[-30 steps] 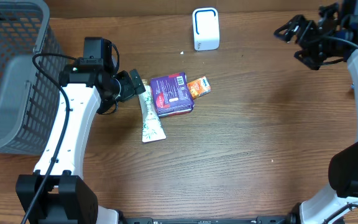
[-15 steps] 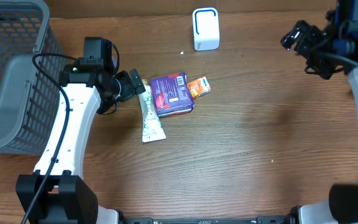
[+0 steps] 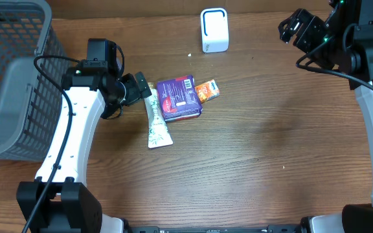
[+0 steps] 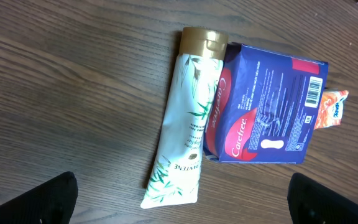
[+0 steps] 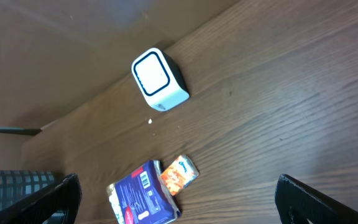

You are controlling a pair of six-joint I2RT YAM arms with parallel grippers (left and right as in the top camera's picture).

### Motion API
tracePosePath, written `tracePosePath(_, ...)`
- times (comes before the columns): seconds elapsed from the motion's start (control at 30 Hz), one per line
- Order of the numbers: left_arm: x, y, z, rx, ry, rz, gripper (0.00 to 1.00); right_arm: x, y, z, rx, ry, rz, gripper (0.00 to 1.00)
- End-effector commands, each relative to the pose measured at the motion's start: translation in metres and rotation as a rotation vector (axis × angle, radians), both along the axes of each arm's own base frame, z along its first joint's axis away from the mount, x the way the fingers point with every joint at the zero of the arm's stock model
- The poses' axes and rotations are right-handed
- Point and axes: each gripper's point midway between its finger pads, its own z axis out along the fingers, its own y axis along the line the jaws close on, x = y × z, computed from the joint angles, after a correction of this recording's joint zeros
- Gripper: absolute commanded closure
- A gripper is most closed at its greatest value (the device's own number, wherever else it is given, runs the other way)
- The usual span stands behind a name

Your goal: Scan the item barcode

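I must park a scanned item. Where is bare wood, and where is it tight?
Bare: the wide stretch right of the orange packet, nearer the robot than the scanner and right gripper; also the strip nearer than the white tube. Crowded: tube, purple pack and packet lie bunched beside the left gripper; the basket fills the left edge.

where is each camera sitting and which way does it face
Overhead: above the wooden table, looking straight down; both arms, left gripper and right gripper show.
Left wrist: close over the white gold-capped tube and purple rectangular pack; its dark fingertips frame the bottom corners.
Right wrist: high, tilted down at the white cube scanner; own fingertips at the corners.
Shared: both wrist views show the pack and small orange sachet.
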Motion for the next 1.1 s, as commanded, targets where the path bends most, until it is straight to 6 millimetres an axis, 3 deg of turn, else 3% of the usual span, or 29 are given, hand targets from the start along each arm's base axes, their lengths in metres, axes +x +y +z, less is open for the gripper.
tracePosePath(0.0,0.005,0.001,0.003,0.003,-0.015,-0.017,0.00,-0.004,0.004,-0.003,0.021,0.022,0.016,0.00)
tracePosePath(0.13,0.005,0.001,0.003,0.003,-0.015,-0.017,0.00,-0.012,0.022,-0.013,0.068,0.077,0.079,0.00)
tracePosePath(0.57,0.005,0.001,0.003,0.003,-0.015,-0.017,0.00,-0.047,0.102,-0.086,0.039,0.253,0.280,0.00)
tracePosePath(0.83,0.005,0.001,0.003,0.003,-0.015,-0.017,0.00,-0.041,0.125,-0.109,0.016,0.211,0.323,0.00)
tracePosePath(1.07,0.005,0.000,0.003,0.000,-0.015,-0.014,0.00,-0.021,0.136,-0.128,0.031,0.143,0.330,0.00)
